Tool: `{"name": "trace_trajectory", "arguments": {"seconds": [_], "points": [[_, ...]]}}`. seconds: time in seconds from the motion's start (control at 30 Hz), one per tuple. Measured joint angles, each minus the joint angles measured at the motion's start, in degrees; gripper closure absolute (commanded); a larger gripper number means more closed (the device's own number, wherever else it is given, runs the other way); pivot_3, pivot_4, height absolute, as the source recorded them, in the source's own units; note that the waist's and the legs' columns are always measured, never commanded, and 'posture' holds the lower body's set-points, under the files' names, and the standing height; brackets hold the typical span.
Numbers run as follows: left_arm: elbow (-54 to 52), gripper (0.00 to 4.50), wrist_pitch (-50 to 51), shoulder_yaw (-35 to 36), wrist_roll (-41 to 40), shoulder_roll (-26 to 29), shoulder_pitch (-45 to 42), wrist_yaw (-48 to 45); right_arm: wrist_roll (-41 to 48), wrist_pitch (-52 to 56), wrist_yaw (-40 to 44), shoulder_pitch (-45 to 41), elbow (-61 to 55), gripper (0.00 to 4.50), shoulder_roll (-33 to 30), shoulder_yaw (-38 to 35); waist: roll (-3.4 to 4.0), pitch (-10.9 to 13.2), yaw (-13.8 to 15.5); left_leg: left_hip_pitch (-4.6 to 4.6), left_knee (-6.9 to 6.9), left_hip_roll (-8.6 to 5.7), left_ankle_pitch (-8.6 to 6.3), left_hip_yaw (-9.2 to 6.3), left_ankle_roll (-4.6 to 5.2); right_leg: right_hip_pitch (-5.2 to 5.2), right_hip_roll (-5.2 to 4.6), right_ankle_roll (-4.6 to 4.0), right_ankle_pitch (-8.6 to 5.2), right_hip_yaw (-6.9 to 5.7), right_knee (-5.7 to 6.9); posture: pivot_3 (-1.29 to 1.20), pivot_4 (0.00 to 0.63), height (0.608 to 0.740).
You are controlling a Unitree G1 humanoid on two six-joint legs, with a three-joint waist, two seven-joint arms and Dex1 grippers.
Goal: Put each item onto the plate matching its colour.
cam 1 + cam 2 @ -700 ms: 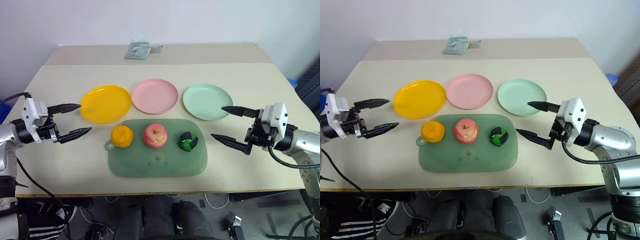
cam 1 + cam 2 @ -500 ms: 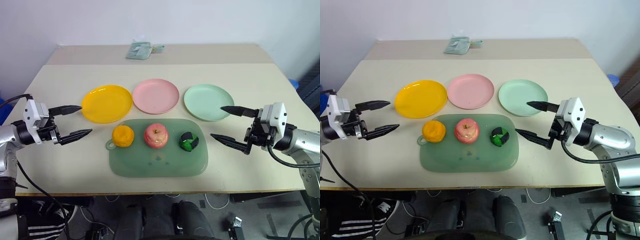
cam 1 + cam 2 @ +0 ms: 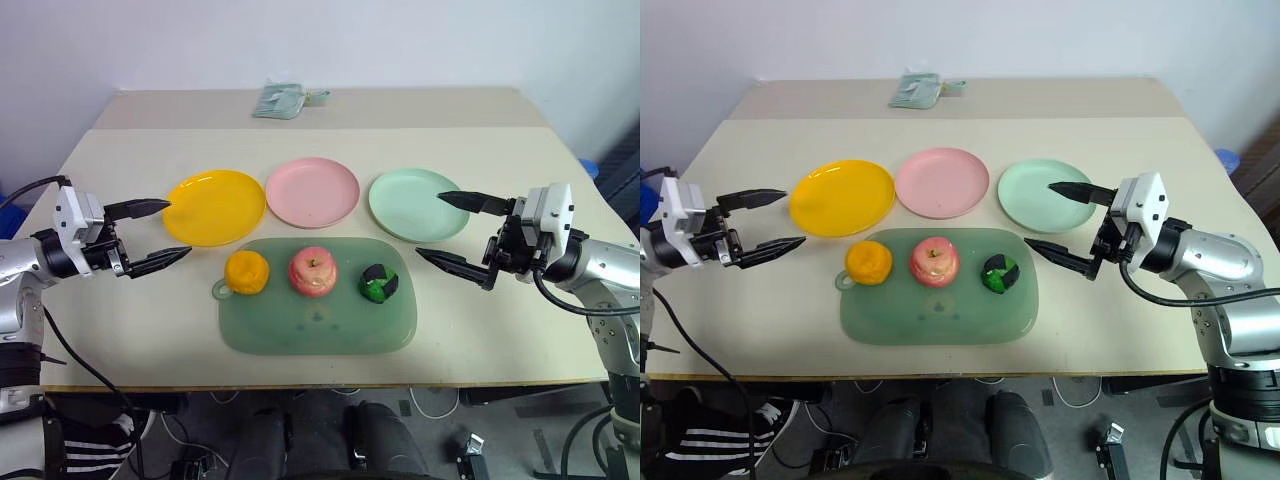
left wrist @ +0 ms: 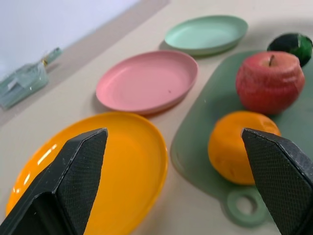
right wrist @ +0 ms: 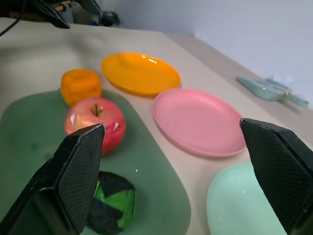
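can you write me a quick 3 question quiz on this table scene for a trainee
1. True or false: the apple already sits on the pink plate.
2. Which item lies nearest the right tool? A) orange fruit B) apple C) green-and-black lump
3. Fill in: all three items lie on the green ____.

Key:
1. False; it lies on the mat, and the plate holds nothing.
2. C
3. mat
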Motion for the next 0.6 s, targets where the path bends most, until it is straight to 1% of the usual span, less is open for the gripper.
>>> {"name": "trace_trajectory", "arguments": {"seconds": [0.1,0.23,0.43,0.6], "points": [[-1.83,0.02,0.95,-0.37,-0.09,-1.01,0.96,0.93,0.26,0.59,0.00,-0.63,0.37,0.00,0.44,0.08,0.00,0.00,-0.21,0.00,0.00,0.03,0.00,0.00,0.00,-0.01,0.02,0.00,0.00,0.01,0.01,0.00,0.150,0.740],[-5.09,0.02,2.76,-0.27,-0.94,-1.05,3.64,1.96,1.73,2.02,0.72,-1.07,0.42,0.00,0.61,0.16,0.01,0.00,-0.19,0.01,-0.01,0.08,0.00,-0.01,0.00,-0.02,0.03,-0.01,0.00,0.00,0.03,0.00,0.150,0.740],[-7.39,0.02,4.59,-0.25,-1.54,-1.04,4.24,2.57,3.59,4.53,2.08,-1.79,0.11,0.00,0.45,0.21,0.00,0.00,-0.01,0.01,0.00,0.05,0.00,-0.01,0.00,-0.01,0.00,-0.01,0.00,0.00,0.03,0.00,0.150,0.740],[-13.17,0.02,7.67,-0.98,-2.13,-1.22,6.55,3.44,8.93,11.11,4.90,0.07,-3.90,0.00,-2.80,0.24,0.01,0.00,0.02,-0.03,-0.04,0.07,-0.01,-0.02,0.01,-0.03,-0.03,-0.01,0.00,-0.01,-0.03,0.00,0.150,0.740]]}}
